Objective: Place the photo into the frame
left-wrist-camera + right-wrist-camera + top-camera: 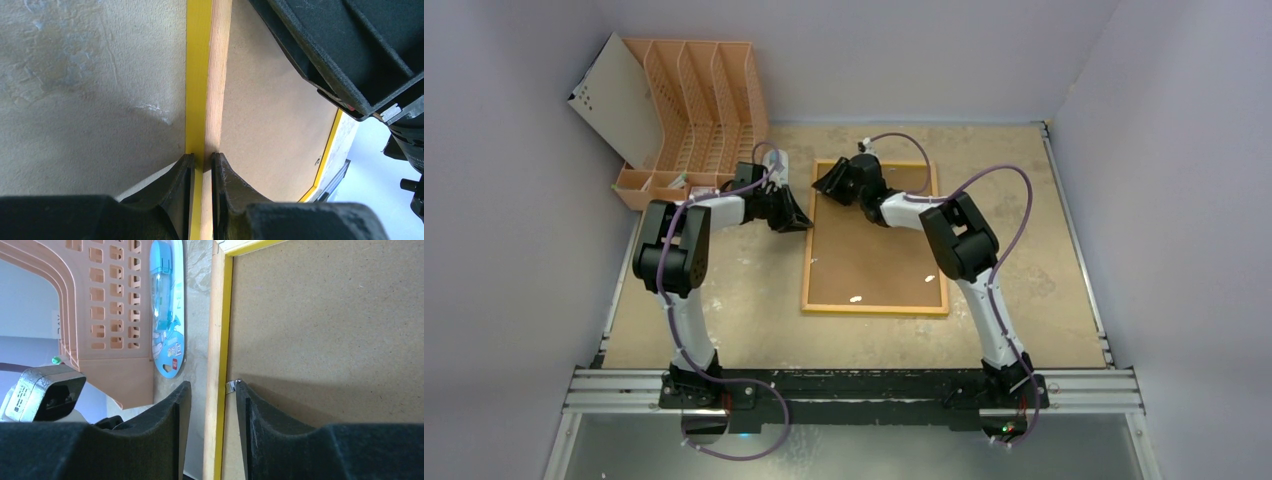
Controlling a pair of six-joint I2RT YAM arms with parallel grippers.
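At the frame's near rim: the frame (pixel 874 309) lies flat on the table (pixel 744 300), long axis running near to far from the arm bases; no gripper here.
Inside the frame's rim: brown backing board (pixel 874 250) fills it; the photo's print shows nowhere, so I cannot tell where it is.
On the frame's left rim, about midway: left gripper (pixel 202 162) pinches the yellow-and-wood edge.
At the frame's far-left corner: right gripper (pixel 212 395) straddles the rim, fingers parted, one beside a metal tab (pixel 231 386).
Nearer arm: both crowd the left rim, which likely anchors the next move.
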